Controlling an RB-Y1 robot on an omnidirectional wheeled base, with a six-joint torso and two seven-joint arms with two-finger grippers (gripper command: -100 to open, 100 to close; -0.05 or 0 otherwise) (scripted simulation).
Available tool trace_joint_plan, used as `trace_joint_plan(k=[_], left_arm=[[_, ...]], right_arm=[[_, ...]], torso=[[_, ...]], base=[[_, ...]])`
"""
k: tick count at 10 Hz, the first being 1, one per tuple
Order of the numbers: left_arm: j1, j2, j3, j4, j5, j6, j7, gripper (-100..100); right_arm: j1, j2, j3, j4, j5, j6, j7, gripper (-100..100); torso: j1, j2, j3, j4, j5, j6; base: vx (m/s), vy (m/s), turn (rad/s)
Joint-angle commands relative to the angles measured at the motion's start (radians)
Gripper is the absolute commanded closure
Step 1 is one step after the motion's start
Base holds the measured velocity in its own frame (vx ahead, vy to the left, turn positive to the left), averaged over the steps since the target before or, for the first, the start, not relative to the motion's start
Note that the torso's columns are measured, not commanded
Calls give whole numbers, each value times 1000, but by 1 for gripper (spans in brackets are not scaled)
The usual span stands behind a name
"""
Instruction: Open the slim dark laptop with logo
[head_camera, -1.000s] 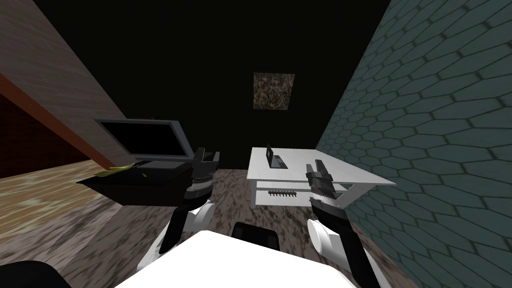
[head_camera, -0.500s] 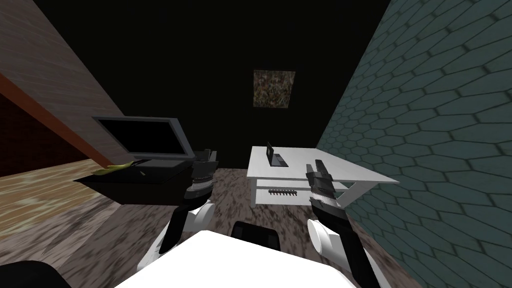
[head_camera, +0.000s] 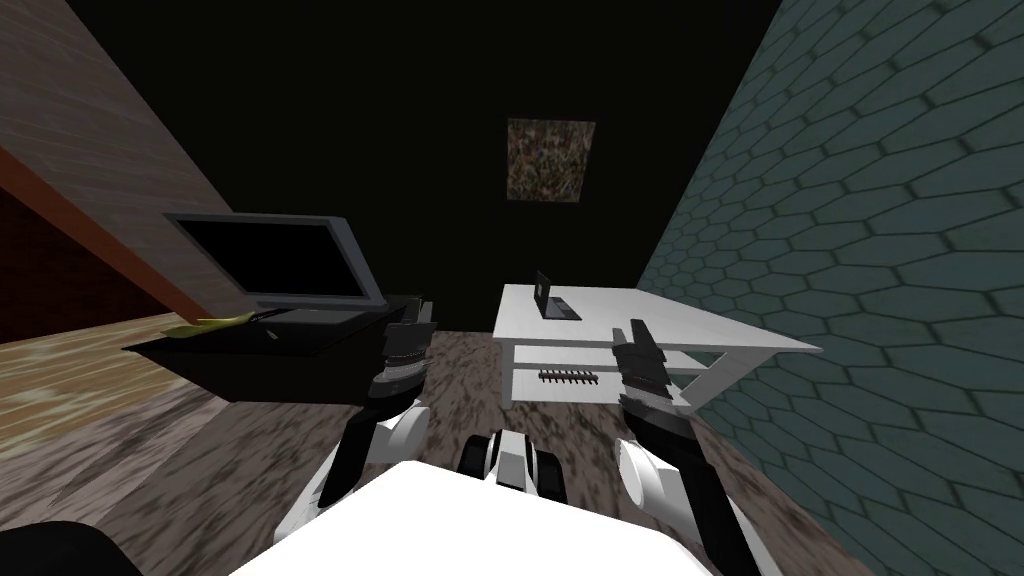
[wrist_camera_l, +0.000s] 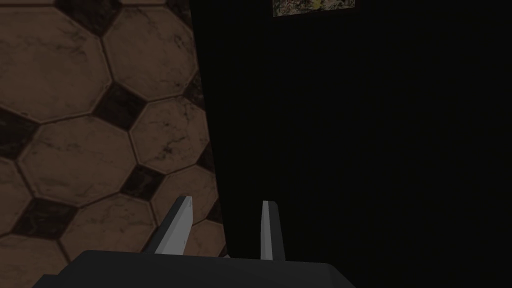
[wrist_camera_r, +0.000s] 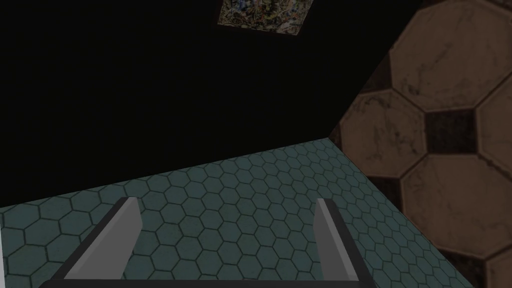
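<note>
Head camera: a white table (head_camera: 690, 325) stands against a teal hexagon-tiled wall (head_camera: 860, 240) on the robot's right. A small dark laptop (head_camera: 553, 300) sits near the tabletop's far left corner, its lid tilted up from its base; any logo is too small to read. On the shelf below lies a dark comb-like strip (head_camera: 567, 377). To the left, a black stand (head_camera: 290, 365) carries a flat monitor (head_camera: 270, 258). The left gripper (head_camera: 416, 314) hangs by the stand's near corner, and the right gripper (head_camera: 636, 332) is in front of the table's near edge. Left wrist camera: the fingers (wrist_camera_l: 181, 222) stand a narrow gap apart, holding nothing. Right wrist camera: the fingers (wrist_camera_r: 111, 239) are spread wide, empty.
</note>
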Motion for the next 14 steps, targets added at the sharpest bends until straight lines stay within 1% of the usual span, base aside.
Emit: trace_joint_plan(k=[1,3,6,9,14], left_arm=[[0,0,0,0,0,0,0,0],[0,0,0,0,0,0,0,0],[0,0,0,0,0,0,0,0],[0,0,0,1,0,0,0,0],[0,0,0,1,0,0,0,0]], right_arm=[[6,-66,-17,8,15,-1,10,-100],[16,-122,-42,17,38,-2,25,-100],[36,-203,-94,36,87,-8,57,-100],[62,-280,-159,57,150,-17,99,-100],[113,-394,-282,103,271,-33,180,-100]], torso=[[0,34,-69,33,0,0],[1,46,-92,46,0,0],[0,47,-94,47,0,0],[1,47,-93,47,0,0],[1,47,-94,47,0,0]], base=[[-9,28,32],[-27,44,48],[-37,62,67],[-61,82,80],[-61,102,101]])
